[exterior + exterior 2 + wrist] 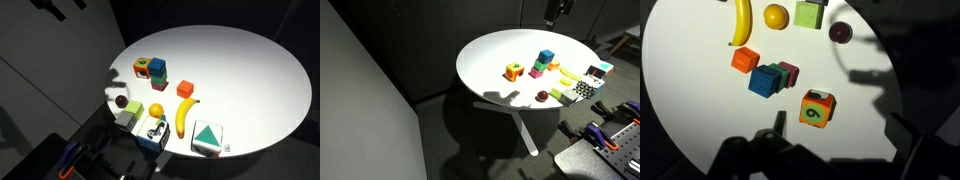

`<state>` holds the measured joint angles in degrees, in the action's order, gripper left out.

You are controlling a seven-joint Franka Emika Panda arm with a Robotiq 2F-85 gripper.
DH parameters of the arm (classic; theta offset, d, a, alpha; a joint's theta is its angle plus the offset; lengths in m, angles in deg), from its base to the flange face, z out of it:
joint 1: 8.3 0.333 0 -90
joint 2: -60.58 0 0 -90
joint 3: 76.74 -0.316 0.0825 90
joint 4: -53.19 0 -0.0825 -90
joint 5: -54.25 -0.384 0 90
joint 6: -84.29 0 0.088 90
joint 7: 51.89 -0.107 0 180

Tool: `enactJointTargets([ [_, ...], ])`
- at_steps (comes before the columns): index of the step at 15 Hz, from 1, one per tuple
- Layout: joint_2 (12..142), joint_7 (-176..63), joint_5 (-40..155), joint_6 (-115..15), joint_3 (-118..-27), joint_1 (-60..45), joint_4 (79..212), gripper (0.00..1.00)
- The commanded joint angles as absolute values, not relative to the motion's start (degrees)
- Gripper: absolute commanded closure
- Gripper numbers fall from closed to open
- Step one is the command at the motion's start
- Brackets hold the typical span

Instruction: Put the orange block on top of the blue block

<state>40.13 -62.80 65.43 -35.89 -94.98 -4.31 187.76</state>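
Wrist view, read left to right. Far row on the white bench (690,110): banana (740,20), yellow ball (776,15), green cube (810,15), dark red ball (840,32). Nearer row: orange block (744,60), flat on the bench. Just beside it, to the right and slightly nearer the camera, is the blue block (765,80); the two do not touch. A pink cube (788,72) is at the bottom of the stack, under a green one and the blue one. Yellow number cube (816,108) stands apart, lower right.

Exterior view confirms the layout from another angle: orange block (185,90) sits alone beside the banana, with the blue block (158,68) further back in the cluster of cubes. White box with a green triangle (207,138) sits at the bench edge, well clear of both.

Tool (557,10): high above the bench, dark against a dark background. Fully open. The dark shapes along the bottom of the wrist view are its fingers, spread wide apart. It has hold of nothing from the task; the orange block rests on the bench, the blue one on the green and pink cubes.

Progress, as judged: nothing done yet. Orange block not grasped, blue block's top bare. Left to do: descend, grip, lift, place.
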Motion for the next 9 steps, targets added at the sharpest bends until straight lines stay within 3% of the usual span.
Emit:
enactJointTargets([
  [1, 40.3, -63.3, 66.1, -35.6, -93.4, -2.6, 187.6, 0.0],
  [9, 40.5, -62.6, 64.8, -35.8, -91.9, -2.4, 187.5, 0.0],
])
